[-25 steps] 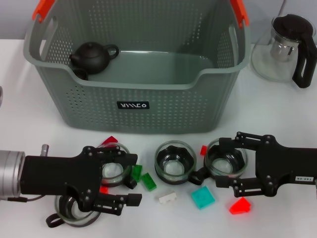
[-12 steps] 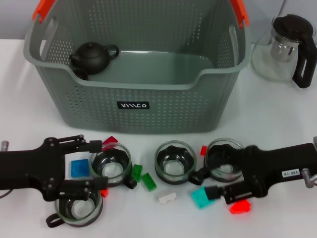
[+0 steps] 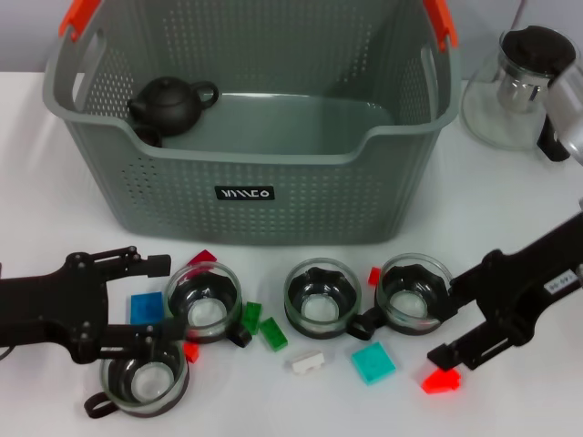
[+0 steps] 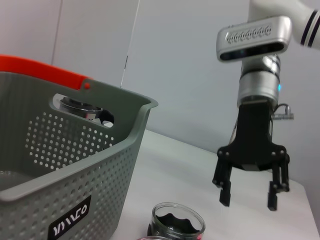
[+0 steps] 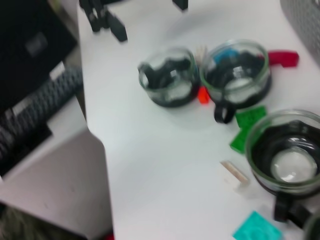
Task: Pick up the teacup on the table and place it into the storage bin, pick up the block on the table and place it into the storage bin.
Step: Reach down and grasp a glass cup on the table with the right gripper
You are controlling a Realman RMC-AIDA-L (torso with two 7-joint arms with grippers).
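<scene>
left pincer pulled back — open, empty.

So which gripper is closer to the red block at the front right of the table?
Right. The right gripper hangs just above and beside the red block, nearly touching it in the head view. The left gripper is far across the table, by the blue block.

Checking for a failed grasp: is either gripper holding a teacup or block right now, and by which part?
Nothing is held. The left gripper and right gripper are both open and empty.
</scene>
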